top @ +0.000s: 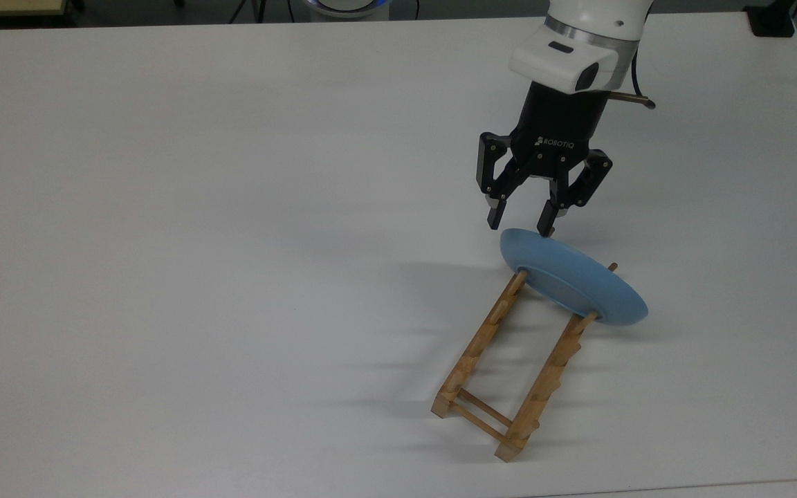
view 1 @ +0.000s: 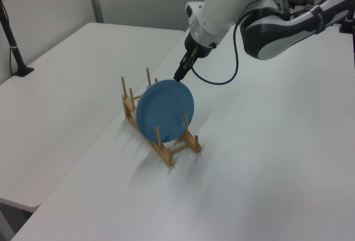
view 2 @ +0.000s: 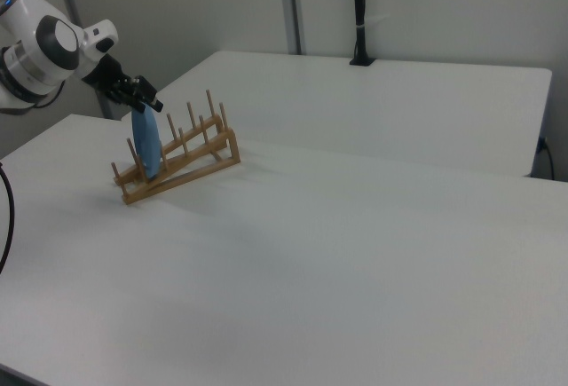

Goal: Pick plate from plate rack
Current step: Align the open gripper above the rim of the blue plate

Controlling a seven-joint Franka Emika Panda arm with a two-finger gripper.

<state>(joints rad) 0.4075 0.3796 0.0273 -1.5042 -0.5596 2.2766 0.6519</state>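
The light-blue plate (top: 571, 283) stands on edge in the far slot of the wooden plate rack (top: 509, 366), leaning between its pegs. My gripper (top: 519, 227) hangs open right at the plate's upper rim, one fingertip (top: 546, 228) touching the rim and the other just off its edge. In the left view the gripper (view 1: 178, 76) points down at the top of the plate (view 1: 165, 111), which stands in the rack (view 1: 166, 153). In the right view the gripper (view 2: 146, 102) sits just above the plate (view 2: 146, 145) at the low end of the rack (view 2: 191, 157).
The rack rests on a white table (top: 232, 242) with wide bare surface around it. A second table (view 1: 61, 80) adjoins it, carrying a black post (view 1: 14, 44). A black block (top: 772, 21) sits at the far right corner in the top view.
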